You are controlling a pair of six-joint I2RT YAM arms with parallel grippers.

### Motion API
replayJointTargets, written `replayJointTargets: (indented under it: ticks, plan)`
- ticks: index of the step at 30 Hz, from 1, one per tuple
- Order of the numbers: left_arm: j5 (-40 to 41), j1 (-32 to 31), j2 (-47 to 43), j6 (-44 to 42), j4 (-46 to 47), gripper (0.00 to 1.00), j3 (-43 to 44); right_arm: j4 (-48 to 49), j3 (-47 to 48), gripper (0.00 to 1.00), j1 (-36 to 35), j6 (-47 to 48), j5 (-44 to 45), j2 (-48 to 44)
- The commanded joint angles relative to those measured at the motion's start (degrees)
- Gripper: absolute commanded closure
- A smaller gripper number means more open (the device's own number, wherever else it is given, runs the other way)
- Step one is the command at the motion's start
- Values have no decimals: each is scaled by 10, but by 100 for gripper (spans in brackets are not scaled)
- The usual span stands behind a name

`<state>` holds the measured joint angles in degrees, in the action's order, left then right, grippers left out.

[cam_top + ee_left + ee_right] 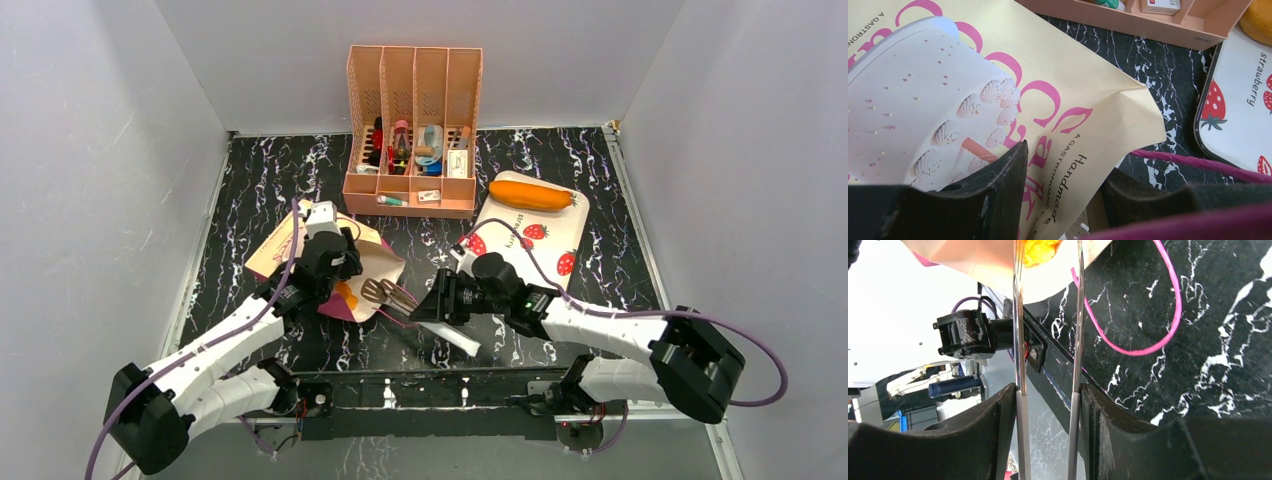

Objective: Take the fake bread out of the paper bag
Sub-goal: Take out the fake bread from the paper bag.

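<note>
The table [250, 190] is carrying the strawberry tray [548, 245], where one oval roll [530, 195] is already lying; the paper bag [280, 245] is lying on its side at the left, mouth toward the centre; the left gripper [1063, 200] is straddling its upper face, fingers part open; the right gripper [1050, 430] is clamping metal tongs [385, 293], tips just before the mouth; more fake bread [1040, 250] is showing there; extraction is likely under way, and next the tongs need to be closing on that piece
</note>
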<state>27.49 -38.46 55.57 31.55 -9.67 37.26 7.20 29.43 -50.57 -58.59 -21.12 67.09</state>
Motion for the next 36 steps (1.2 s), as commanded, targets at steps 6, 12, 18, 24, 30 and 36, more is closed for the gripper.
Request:
replayJointTargets:
  ticks: [6,12,18,24,30,36]
  plan:
    - [-28,2,-31,2,23,59,-19,100,63,55,-9,-36,-36,68]
    - [-25,2,-45,2,28,59,-24,84,81,55,-10,-46,-51,91]
    - [-28,1,-48,2,34,59,-27,105,74,54,-11,-79,-84,116]
    - [-30,1,-49,1,39,60,-28,117,68,54,-13,-102,-104,130]
    - [-36,1,-50,2,47,60,-31,162,67,54,-14,-132,-124,157]
    - [-36,1,-53,-1,47,60,-31,185,71,54,-17,-152,-142,174]
